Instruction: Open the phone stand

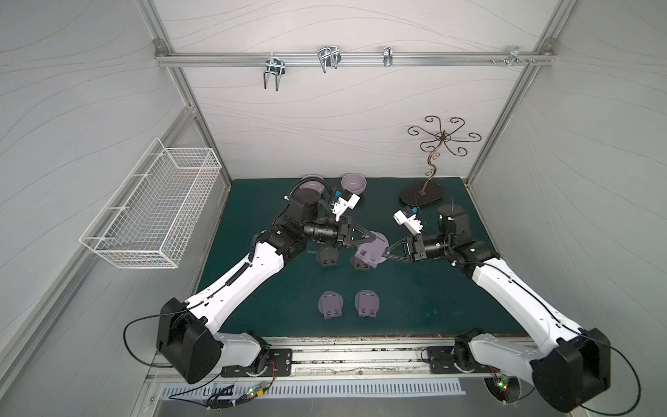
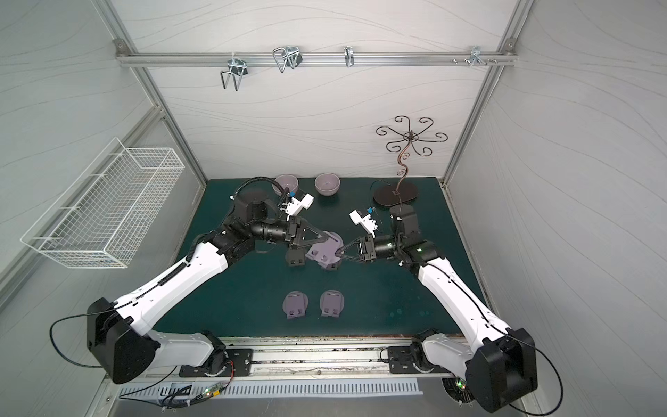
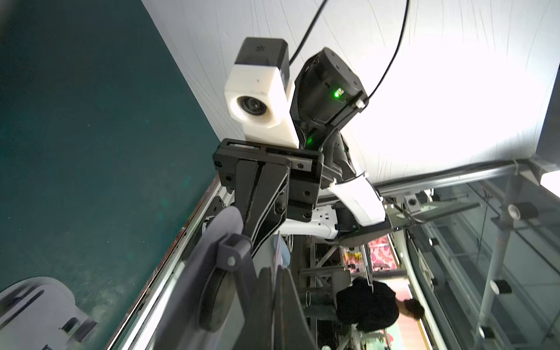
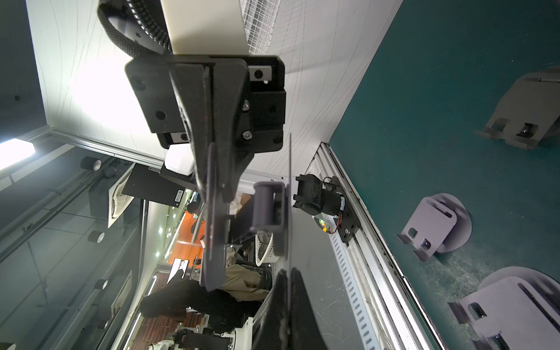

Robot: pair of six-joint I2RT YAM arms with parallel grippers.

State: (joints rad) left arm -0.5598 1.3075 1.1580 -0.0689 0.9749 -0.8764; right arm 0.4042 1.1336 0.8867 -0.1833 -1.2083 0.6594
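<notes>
The left gripper (image 1: 376,238) was pressed together on the left edge of the lilac phone stand (image 1: 371,250). The right gripper (image 1: 386,251) was pinched onto its right edge. The two tips pointed at each other, close together. The stand hung between them over the middle of the green mat (image 1: 415,296), clear of its surface.

In the right wrist view the stand's two thin plates showed edge-on and stood apart, joined by a small hinge block (image 4: 269,206). The left gripper's fingers (image 4: 230,145) clamped one plate and the right gripper's own fingers clamped the other.

A dark stand (image 1: 362,266) lay just under the held stand's near edge. A second dark stand (image 1: 327,258) lay to its left, below the left wrist. Nearer, well apart from these, the left folded stand (image 1: 330,304) and the right folded stand (image 1: 367,304) lay side by side, both lilac.

At the mat's far edge stood the left bowl (image 1: 312,183), partly hidden by the left arm, and the right bowl (image 1: 354,183). A dark metal hook tree (image 1: 421,196) stood at the far right on an oval base. A white wire basket (image 1: 151,205) hung on the left wall.
</notes>
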